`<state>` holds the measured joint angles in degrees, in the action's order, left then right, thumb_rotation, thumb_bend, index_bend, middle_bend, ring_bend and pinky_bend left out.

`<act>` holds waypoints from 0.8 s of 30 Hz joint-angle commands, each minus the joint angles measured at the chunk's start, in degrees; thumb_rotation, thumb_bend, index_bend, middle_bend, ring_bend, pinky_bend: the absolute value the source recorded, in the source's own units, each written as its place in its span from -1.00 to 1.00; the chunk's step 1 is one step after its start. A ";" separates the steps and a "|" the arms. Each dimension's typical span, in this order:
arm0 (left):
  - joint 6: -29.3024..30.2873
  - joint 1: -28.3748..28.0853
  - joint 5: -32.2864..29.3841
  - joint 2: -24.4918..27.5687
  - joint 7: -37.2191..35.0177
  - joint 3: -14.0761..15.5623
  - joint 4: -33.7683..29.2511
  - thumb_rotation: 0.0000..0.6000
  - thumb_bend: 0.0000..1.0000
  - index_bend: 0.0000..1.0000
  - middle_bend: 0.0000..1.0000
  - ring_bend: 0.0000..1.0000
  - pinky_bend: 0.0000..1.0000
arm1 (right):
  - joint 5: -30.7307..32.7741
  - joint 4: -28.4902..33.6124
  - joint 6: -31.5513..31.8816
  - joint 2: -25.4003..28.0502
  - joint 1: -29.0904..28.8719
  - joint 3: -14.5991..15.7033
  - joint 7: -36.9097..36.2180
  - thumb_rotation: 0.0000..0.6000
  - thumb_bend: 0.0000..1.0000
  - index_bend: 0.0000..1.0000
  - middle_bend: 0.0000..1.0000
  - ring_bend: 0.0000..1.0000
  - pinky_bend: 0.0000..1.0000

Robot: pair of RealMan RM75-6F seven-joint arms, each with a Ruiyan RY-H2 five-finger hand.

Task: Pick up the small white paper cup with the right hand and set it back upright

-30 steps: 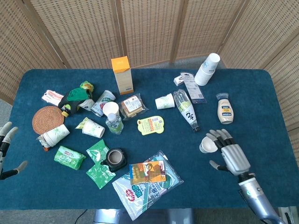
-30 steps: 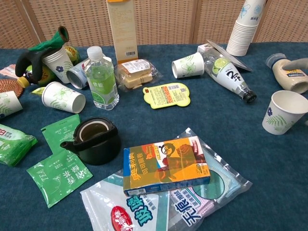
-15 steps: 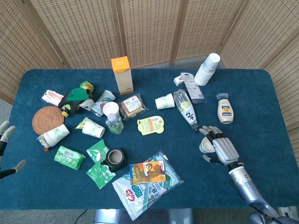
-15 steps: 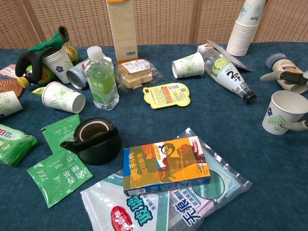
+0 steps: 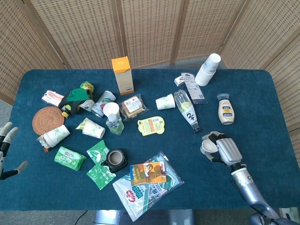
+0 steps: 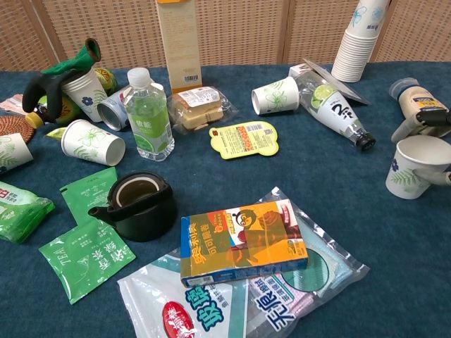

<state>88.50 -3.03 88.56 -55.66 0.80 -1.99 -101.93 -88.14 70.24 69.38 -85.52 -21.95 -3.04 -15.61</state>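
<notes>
Gripping paper cup (image 6: 412, 166) | right hand (image 5: 224, 149) fingers (image 6: 435, 171) wrapped around its wall, just below mayonnaise bottle (image 5: 226, 111) on desk | judged light, thin, crushable: hold mid-wall gently | left hand (image 5: 5, 150) spread, idle

"TEA" on green sachet (image 6: 82, 257)

Head view: high above the near edge of the table (image 5: 262, 93), looking steeply down; all four edges show.
Chest view: low and close at the near edge, facing the far edge.
Shared: middle of the table, orange carton (image 5: 122, 75) (image 6: 179, 42), black teapot (image 5: 115, 159) (image 6: 139, 205).
</notes>
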 commanded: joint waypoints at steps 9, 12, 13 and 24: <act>0.03 0.03 0.20 0.07 -0.22 0.07 -0.04 1.00 -0.51 -1.00 -1.00 -1.00 -1.00 | 1.62 4.49 0.65 0.01 0.34 -1.01 -7.40 1.00 -0.21 -0.30 -0.26 -0.56 -0.45; 0.09 0.05 0.23 0.06 -0.21 0.07 -0.09 1.00 -0.51 -1.00 -1.00 -1.00 -1.00 | 3.30 6.52 0.23 0.05 0.41 -2.14 -11.56 1.00 -0.21 -0.29 -0.26 -0.56 -0.45; 0.09 0.04 0.25 0.04 -0.20 0.08 -0.09 1.00 -0.51 -1.00 -1.00 -1.00 -1.00 | 3.62 6.73 0.24 -0.12 0.41 -2.40 -12.17 1.00 -0.21 -0.29 -0.26 -0.56 -0.45; 0.09 0.08 0.41 0.05 -0.31 0.19 -0.17 1.00 -0.51 -1.00 -1.00 -1.00 -1.00 | 8.69 5.57 -1.48 -4.87 1.00 -4.80 -20.71 1.00 -0.21 -0.29 -0.26 -0.56 -0.45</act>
<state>88.59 -2.95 88.98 -55.62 0.49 -1.79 -102.10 -80.21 76.55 68.46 -89.61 -21.17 -7.53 -35.34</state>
